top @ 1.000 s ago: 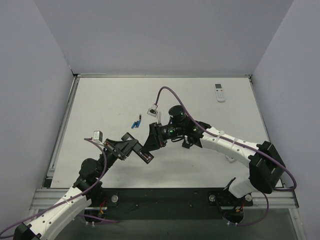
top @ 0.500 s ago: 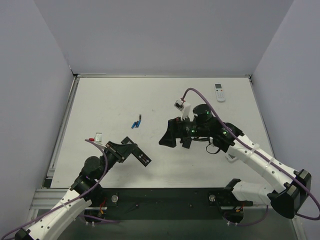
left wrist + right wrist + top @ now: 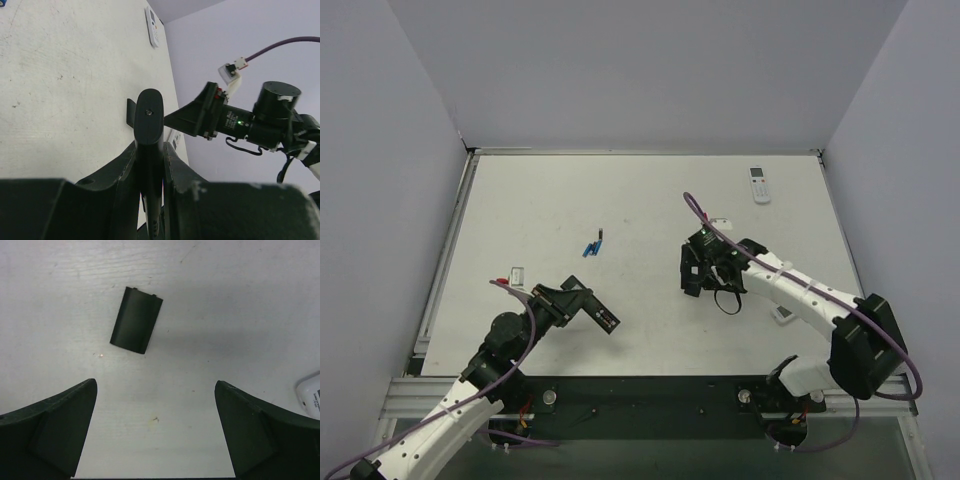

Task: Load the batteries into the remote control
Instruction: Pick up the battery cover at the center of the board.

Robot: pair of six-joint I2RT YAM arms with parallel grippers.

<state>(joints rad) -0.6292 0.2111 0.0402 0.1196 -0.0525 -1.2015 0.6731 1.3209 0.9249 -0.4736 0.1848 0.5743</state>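
My left gripper (image 3: 582, 307) is shut on the black remote control (image 3: 599, 317), which juts out to the right above the table. In the left wrist view the remote control (image 3: 149, 125) stands edge-on between my fingers (image 3: 176, 167). Slim batteries (image 3: 592, 245), two of them blue, lie together on the table behind it. My right gripper (image 3: 691, 273) hangs open, low over the table, right of centre. Just beyond its wide-apart fingertips (image 3: 75, 405) a small black cover plate (image 3: 136, 320) lies flat on the table, untouched.
A white remote with a screen (image 3: 758, 184) lies at the back right. A small white remote (image 3: 782, 313) rests beside my right forearm, and its corner (image 3: 312, 395) shows at the right wrist view's edge. The table's left rail (image 3: 448, 260) runs along the left side.
My right gripper pulled away to the right from the remote's end, dropped toward the table and opened. The black cover now lies loose on the table. My left arm hardly moved.
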